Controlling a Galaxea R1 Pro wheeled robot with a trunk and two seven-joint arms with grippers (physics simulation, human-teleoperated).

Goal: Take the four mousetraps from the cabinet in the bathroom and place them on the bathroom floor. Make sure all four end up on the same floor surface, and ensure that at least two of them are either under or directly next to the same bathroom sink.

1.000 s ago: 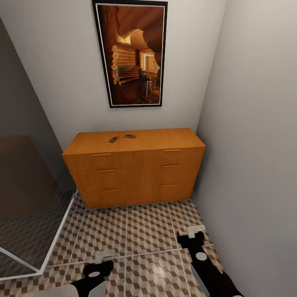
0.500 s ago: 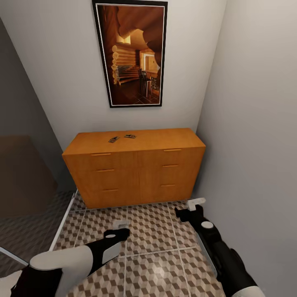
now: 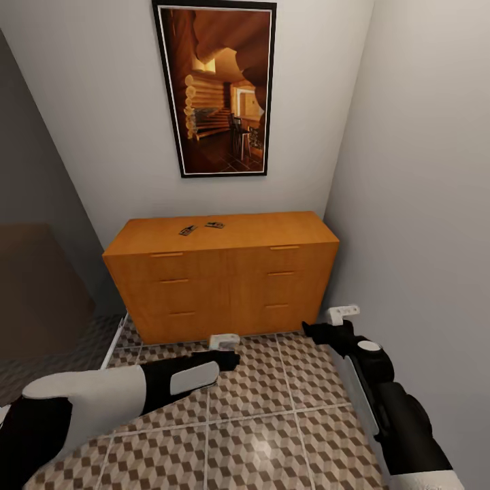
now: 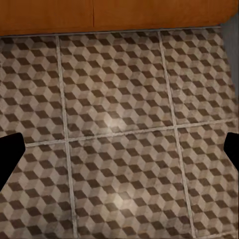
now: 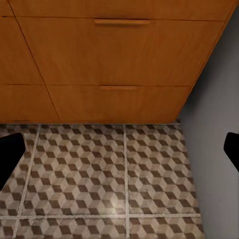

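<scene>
Grey walls closed in a narrow corner where the cabinet (image 3: 221, 275) stood against the back wall under a framed picture (image 3: 219, 88), with the bathroom floor (image 3: 258, 408) of cube-patterned tiles spread before it. Two of the mousetraps (image 3: 201, 227) were seen on the cabinet's flat top, just beside each other near its rear edge; any others could not be made out. The left pincer (image 3: 224, 339) and the right pincer (image 3: 341, 312) were held low in front of the drawer fronts, well apart from the traps. In each wrist view the fingers were set wide at opposite edges, so both pincers were judged spread and empty. For the reach to be done well, one arm would need to be raised above the top's front edge and carried over a single trap squarely, so its neighbour is not knocked.
</scene>
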